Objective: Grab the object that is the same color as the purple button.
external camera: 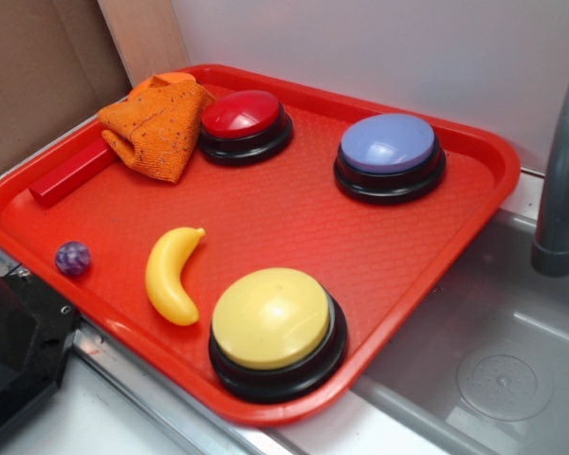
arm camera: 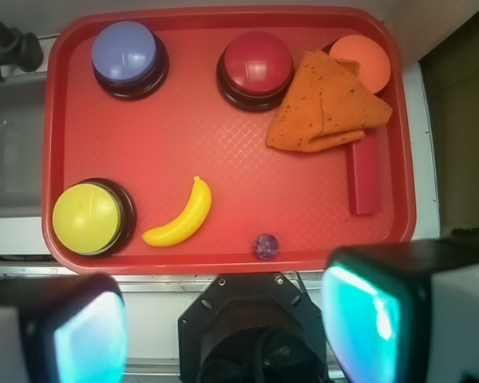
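A tiny glittery purple ball [external camera: 73,258] lies on the red tray [external camera: 294,213] near its front left edge, left of a yellow toy banana [external camera: 171,275]. In the wrist view the ball [arm camera: 266,246] sits by the tray's near rim [arm camera: 223,262]. The purple button [external camera: 389,156], a lavender-blue dome on a black base, stands at the tray's far right; in the wrist view it [arm camera: 128,57] is at top left. My gripper [arm camera: 223,319] is open and empty, high above and short of the tray. Its fingers [arm camera: 383,311] are wide apart.
A yellow button [external camera: 275,327], a red button [external camera: 244,121], an orange cloth [external camera: 156,128] and a red block [external camera: 74,172] share the tray. An orange ball [arm camera: 361,60] peeks from behind the cloth. A grey sink [external camera: 493,370] and faucet [external camera: 559,190] lie to the right. The black robot base [external camera: 19,351] is at front left.
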Available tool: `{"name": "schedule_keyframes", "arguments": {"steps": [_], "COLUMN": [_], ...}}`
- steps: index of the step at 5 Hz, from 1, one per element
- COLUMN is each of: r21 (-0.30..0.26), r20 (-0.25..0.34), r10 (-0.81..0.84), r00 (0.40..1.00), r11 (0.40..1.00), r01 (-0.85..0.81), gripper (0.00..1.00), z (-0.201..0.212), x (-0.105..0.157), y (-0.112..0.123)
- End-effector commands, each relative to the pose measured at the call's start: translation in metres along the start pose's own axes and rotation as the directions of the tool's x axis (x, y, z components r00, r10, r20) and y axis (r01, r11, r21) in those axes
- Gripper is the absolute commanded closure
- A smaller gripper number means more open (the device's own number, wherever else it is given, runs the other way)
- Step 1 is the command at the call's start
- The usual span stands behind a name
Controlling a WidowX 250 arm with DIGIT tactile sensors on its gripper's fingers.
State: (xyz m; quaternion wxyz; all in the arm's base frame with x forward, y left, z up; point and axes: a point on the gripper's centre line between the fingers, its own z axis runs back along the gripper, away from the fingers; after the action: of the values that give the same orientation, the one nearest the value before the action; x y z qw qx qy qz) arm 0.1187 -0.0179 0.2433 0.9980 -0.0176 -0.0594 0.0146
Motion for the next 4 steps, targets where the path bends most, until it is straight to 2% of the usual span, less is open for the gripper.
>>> {"name": "schedule_keyframes", "arguments": {"steps": [1, 2, 3, 4], "r21": [0.0, -0.055, -0.115, -0.125], "r20": [0.0, 0.012, 0.003, 0.026], "r10": [0.0, 0.12, 0.172, 0.257], "r00": [1.0, 0.993, 0.985, 0.966], "r11": [1.0, 0.991, 0.979, 0.96], "r01": [0.0, -0.119, -0.17, -0.251], "gripper": [0.0, 0.0, 0.0, 0.0], "z": [0.0, -0.037, -0.072, -0.112], "x": [0.0, 0.003, 0.006, 0.009], "y": [0.0, 0.004, 0.007, 0.016]}}
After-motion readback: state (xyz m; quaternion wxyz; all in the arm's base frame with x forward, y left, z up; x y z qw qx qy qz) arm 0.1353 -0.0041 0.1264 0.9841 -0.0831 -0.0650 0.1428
